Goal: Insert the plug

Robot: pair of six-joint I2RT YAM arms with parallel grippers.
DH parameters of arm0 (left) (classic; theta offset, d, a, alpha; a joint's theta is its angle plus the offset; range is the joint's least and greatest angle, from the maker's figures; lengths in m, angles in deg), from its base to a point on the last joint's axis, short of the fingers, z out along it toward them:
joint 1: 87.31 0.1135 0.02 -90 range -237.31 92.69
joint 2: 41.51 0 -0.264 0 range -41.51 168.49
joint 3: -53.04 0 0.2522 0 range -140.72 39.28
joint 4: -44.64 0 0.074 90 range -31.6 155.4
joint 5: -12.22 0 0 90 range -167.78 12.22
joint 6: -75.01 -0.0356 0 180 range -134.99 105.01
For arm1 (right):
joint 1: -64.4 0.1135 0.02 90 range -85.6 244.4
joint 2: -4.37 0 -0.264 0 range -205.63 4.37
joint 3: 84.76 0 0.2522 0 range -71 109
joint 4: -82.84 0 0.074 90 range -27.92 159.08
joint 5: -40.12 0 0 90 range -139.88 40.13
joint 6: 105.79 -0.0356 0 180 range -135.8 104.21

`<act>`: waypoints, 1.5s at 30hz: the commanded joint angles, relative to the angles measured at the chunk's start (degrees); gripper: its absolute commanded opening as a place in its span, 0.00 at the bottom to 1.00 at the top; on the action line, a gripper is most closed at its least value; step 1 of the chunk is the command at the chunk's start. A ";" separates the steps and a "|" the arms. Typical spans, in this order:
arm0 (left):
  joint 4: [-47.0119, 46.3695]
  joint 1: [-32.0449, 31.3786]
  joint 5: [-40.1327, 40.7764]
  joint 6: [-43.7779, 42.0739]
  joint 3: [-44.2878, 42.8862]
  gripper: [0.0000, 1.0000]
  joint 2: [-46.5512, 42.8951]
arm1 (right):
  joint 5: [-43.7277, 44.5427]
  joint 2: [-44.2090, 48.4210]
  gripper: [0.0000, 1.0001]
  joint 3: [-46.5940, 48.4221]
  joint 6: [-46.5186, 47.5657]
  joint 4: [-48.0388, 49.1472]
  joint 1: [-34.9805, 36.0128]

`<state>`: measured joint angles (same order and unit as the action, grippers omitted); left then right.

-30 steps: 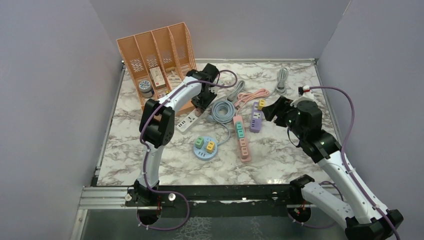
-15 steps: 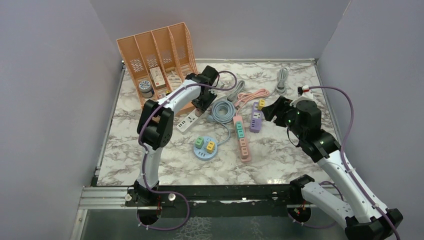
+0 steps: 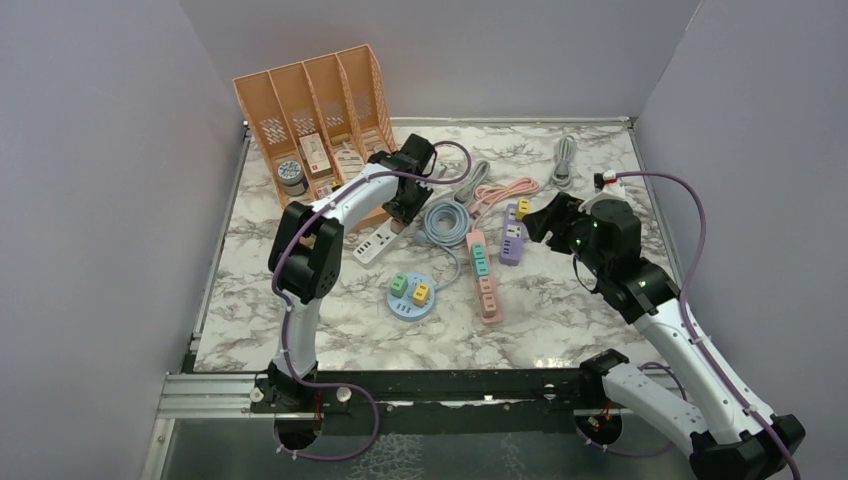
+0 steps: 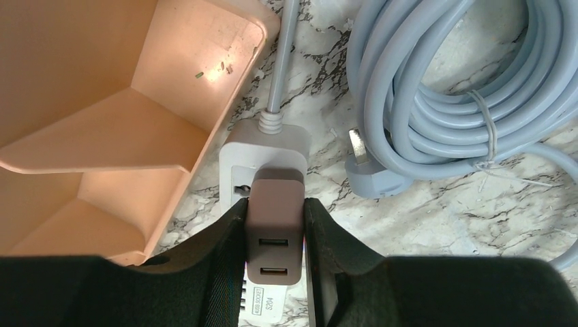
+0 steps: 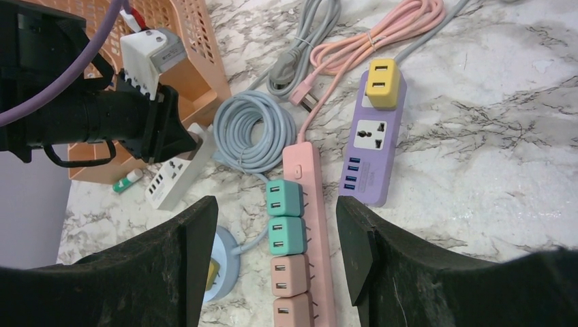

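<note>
Marble table (image 3: pixel 560 320), plug (image 4: pixel 275 228) clamped in left gripper (image 4: pixel 275 204)

Four power strips, four coiled cords, one rack (image 3: pixel 310 100).
Counted: white strip (image 3: pixel 372 245), pink strip (image 3: pixel 488 288), purple strip (image 3: pixel 512 245), round blue strip (image 3: pixel 400 306); blue-grey cord (image 3: pixel 447 222), pink cord (image 3: pixel 505 190), two grey cords (image 3: pixel 475 178) (image 3: pixel 563 160).

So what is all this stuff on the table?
rack: one, orange, far left
white strip: one, white, beside rack
plug: one, grey-brown, on white strip
blue cable: one, pale blue, coiled mid-table
pink strip: one, pink, centre, four adapters aboard
purple strip: one, purple, right of pink strip
round hub: one, blue, near centre
grey cables: two, grey, far side
pink cable: one, pink, far centre
table: one, marbled
left gripper: black, shut on plug
right gripper: black, open, by purple strip
</note>
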<state>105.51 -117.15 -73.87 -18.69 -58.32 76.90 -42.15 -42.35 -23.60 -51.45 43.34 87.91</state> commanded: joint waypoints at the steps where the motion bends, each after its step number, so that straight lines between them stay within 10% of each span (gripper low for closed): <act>1: 4.73 0.58 0.00 2.62 0.27 0.40 -0.16 | 1.35 -0.18 0.64 0.02 0.70 0.62 -0.22; 12: 4.32 1.23 4.52 11.77 2.01 0.65 -16.55 | 0.50 -0.39 0.64 -0.44 0.34 0.49 -0.23; 26: 0.70 5.03 22.98 50.25 44.09 0.89 -48.03 | -0.88 -0.72 0.64 -2.04 0.20 0.17 -0.23; 45: 3.38 12.83 27.93 68.78 60.23 0.79 -56.97 | 1.29 1.54 0.64 -3.06 2.52 -3.71 -0.28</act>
<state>108.92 -105.20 -48.32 46.40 0.83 20.00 -41.91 -41.82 -26.18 -49.90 40.32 87.91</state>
